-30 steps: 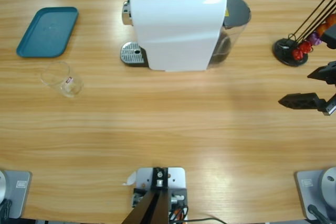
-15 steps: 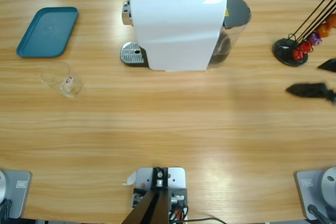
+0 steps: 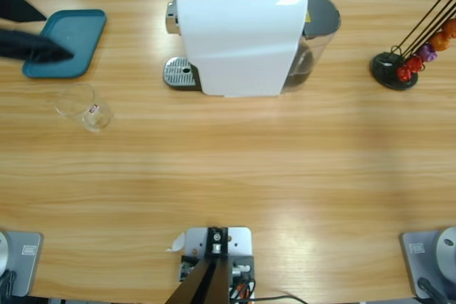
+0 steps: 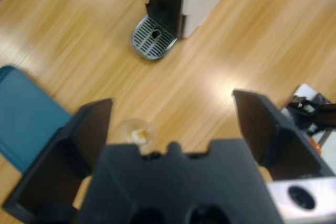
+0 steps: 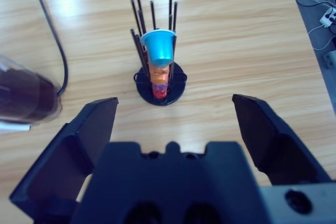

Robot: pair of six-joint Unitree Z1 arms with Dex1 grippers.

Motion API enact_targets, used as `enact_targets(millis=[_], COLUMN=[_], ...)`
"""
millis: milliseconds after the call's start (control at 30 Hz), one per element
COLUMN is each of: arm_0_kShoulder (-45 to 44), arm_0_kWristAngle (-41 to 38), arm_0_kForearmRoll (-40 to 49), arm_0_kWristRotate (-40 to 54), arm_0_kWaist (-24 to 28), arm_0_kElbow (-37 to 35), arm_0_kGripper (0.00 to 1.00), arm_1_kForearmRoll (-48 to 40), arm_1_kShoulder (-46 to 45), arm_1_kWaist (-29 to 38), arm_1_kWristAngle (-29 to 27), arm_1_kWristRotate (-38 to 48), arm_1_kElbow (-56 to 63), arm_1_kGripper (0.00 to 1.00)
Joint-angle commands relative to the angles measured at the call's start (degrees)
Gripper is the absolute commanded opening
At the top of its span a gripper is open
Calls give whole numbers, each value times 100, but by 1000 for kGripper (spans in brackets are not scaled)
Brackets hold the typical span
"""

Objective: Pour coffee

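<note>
The left gripper (image 4: 170, 124) stood with its jaws spread wide and empty. Just beyond it, low in the left wrist view, lay the small clear glass (image 4: 135, 131); no coffee could be made out in it. At the left of the high view, the glass (image 3: 84, 107) sat on the long wooden table (image 3: 235, 176), just below the teal rectangular tray (image 3: 65, 42). Farther off stood the white capsule coffee machine (image 3: 242, 33) with its round metal drip grate (image 4: 153, 36) bare.

The step in hand appeared to be the approach to the glass. The next move called for descent and closure around its wall.

Open table lay between glass and grate. The tray edge crowded the glass's upper side.

The right gripper (image 5: 173, 121) was also wide and empty, facing the black wire capsule rack (image 5: 157, 56)
</note>
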Motion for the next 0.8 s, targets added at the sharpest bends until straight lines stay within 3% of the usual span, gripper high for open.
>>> enact_targets(millis=[33,167,533,667,800], arm_0_kShoulder=[-320,-241,-90,40,88], arm_0_kWristAngle=[103,75,66,66,75], arm_0_kForearmRoll=[-205,-332,-386,-434,-451], arm_0_kWristRotate=[176,60,-62,-109,-109], arm_0_kWaist=[-60,-60,-297,-551,-579], arm_0_kElbow=[436,429,393,356,305], arm_0_kGripper=[998,991,991,987,987], arm_1_kForearmRoll=[-1180,-1756,-2407,-2473,-2530], arm_1_kShoulder=[194,226,488,537,595], arm_1_kWaist=[-103,-103,-112,-121,-140], arm_1_kWristAngle=[160,289,85,-17,16], arm_1_kWristRotate=[-360,-574,-690,-792,-819], arm_1_kElbow=[928,1258,1427,1432,1459], arm_1_kGripper=[884,761,757,638,635])
